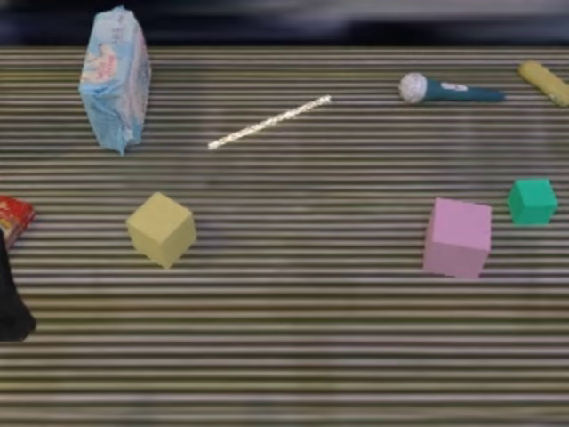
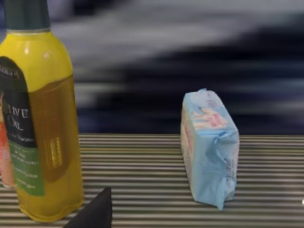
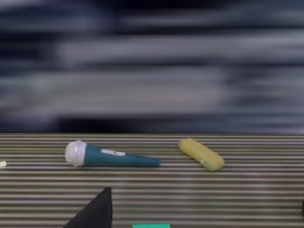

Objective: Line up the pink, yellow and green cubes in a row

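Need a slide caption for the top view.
Yellow cube sits left, pink cube and green cube right, on the striped table.

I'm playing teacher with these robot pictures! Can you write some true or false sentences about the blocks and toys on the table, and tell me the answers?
1. The green cube sits close to the pink cube. True.
2. The yellow cube is touching the pink cube. False: it stands far off, toward the table's left side.
3. The three cubes already make a row. False: the yellow one is off on its own.
4. The toy microphone lies on its side. True.
5. The blue packet is near the table's left side. True.
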Tool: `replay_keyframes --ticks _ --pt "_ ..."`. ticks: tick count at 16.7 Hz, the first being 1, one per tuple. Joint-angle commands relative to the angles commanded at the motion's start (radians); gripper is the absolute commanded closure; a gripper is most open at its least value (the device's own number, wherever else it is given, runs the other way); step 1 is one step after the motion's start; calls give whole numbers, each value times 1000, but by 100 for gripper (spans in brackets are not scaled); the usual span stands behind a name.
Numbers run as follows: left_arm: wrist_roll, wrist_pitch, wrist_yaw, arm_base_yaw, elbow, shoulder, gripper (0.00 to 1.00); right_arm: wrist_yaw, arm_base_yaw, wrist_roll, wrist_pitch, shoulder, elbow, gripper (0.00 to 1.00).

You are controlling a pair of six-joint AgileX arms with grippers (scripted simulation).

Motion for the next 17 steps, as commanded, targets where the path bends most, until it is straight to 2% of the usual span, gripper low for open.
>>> replay_keyframes --ticks 4,8,12,17 --pt "0 0 0 0 0 0 0 -2 3 1 -20 30 30 0" --pt "0 0 0 0 0 0 0 -4 12 5 -132 216 215 0" --pt "0 0 0 0 0 0 0 -2 21 11 -318 569 524 0" --pt "0 0 0 0 0 0 0 3 34 16 -609 1165 966 0"
